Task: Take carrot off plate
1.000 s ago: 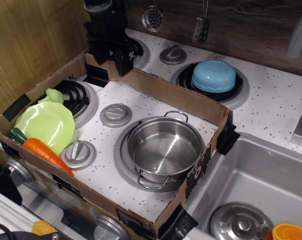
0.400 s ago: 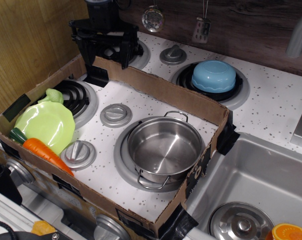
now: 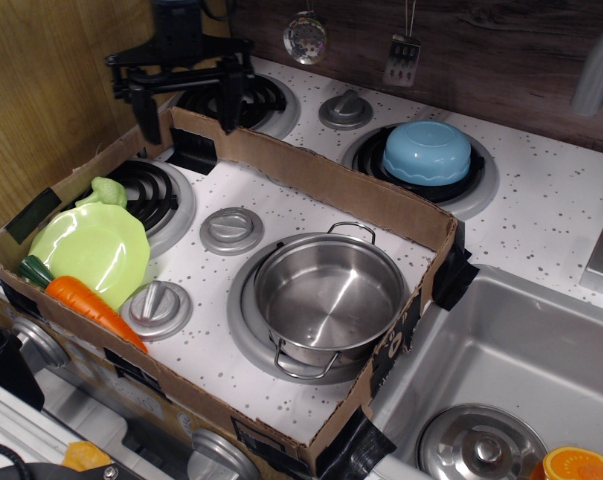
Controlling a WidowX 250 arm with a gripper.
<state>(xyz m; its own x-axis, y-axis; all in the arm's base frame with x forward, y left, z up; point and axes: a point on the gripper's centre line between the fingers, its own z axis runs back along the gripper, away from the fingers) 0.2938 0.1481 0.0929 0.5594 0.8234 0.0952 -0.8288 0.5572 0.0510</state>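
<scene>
The orange carrot with a dark green stub lies at the front left, its top end resting on the lower edge of the lime-green plate and its tip pointing right along the cardboard wall. The plate sits on the left burner. My black gripper hangs open and empty at the back left, above the far cardboard wall, well away from the carrot. Its fingers are spread wide.
A cardboard box wall rings the stove top. A steel pot stands on the front burner. A light blue bowl sits upside down on the back right burner. A sink with a lid and an orange half lies right.
My gripper has moved left and a little forward and turned, and its fingers have stayed wide open. The carrot and plate have not moved.
</scene>
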